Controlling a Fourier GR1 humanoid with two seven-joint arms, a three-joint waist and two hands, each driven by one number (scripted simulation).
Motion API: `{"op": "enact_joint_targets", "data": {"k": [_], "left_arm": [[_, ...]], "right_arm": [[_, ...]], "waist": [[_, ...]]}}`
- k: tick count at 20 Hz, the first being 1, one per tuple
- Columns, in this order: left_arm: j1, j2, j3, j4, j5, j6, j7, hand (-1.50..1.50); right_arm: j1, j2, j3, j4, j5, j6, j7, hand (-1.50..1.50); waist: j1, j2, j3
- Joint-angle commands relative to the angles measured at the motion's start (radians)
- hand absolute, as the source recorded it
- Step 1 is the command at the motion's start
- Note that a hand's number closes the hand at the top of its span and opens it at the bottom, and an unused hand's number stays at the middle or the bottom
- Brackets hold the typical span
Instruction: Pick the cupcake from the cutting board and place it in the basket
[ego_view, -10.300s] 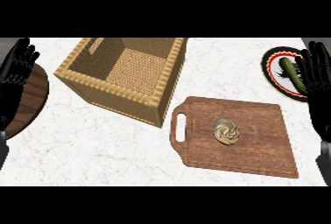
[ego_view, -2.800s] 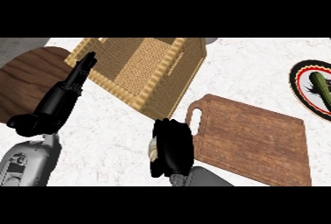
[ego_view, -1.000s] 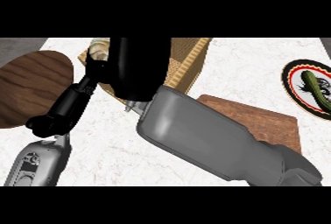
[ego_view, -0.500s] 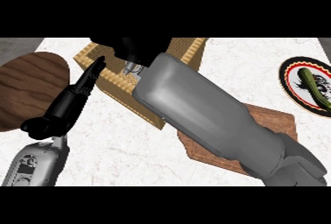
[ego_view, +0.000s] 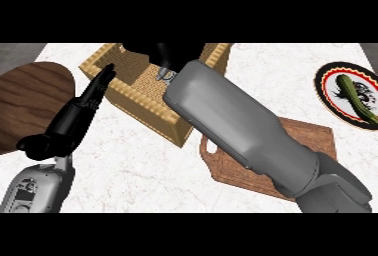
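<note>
My right forearm crosses the view from the lower right, and my right hand (ego_view: 168, 54) hangs over the inside of the woven basket (ego_view: 140, 102). Its fingers are curled downward. A small grey bit of my right wrist's metal shows, and the cupcake is hidden by the hand. The wooden cutting board (ego_view: 244, 176) lies under my forearm with no cupcake on the parts that show. My left hand (ego_view: 90, 97) is open, fingers straight, just outside the basket's left wall.
A round patterned plate (ego_view: 328, 80) holding a green pickle (ego_view: 356, 99) sits at the right edge. A dark round wooden board (ego_view: 29, 102) lies at the left, under my left arm. White marble counter shows in front of the basket.
My right hand has moved with the cupcake from the basket's left part toward its far middle. The forearm has swung right, uncovering more of the basket. My left hand has hardly moved.
</note>
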Motion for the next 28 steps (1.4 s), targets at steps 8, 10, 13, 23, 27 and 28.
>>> {"op": "enact_joint_targets", "data": {"k": [8, 10, 13, 23, 27, 28], "left_arm": [[0.003, 0.007, 0.022, 0.035, 0.014, -0.009, 0.060, 0.00], [0.050, -0.010, 0.002, 0.010, 0.013, -0.007, 0.060, 0.00], [0.064, 0.003, 0.024, 0.036, 0.004, -0.008, 0.005, 0.00], [0.069, -0.001, 0.024, 0.019, 0.001, -0.010, 0.028, 0.00], [0.088, -0.018, 0.011, 0.029, -0.022, 0.004, -0.004, 0.00], [0.038, -0.018, 0.018, 0.054, -0.012, 0.001, 0.023, 0.00]], "right_arm": [[0.016, 0.011, 0.049, 0.148, 0.120, -0.265, 0.200, 1.50], [0.041, 0.011, -0.014, 0.128, 0.122, -0.327, 0.185, 1.50], [0.037, 0.011, -0.039, 0.177, 0.093, -0.336, 0.121, -1.50], [0.010, 0.011, -0.008, 0.155, 0.069, -0.418, 0.090, -1.50], [-0.023, 0.011, -0.100, 0.150, 0.050, -0.481, 0.074, -1.50], [-0.023, 0.011, -0.117, 0.149, 0.050, -0.518, 0.084, -1.50]], "waist": [[-0.025, 0.004, -0.004], [-0.033, 0.000, -0.002], [-0.026, 0.008, -0.003], [-0.033, -0.001, -0.002], [-0.048, -0.003, -0.002], [-0.053, 0.000, -0.002]]}}
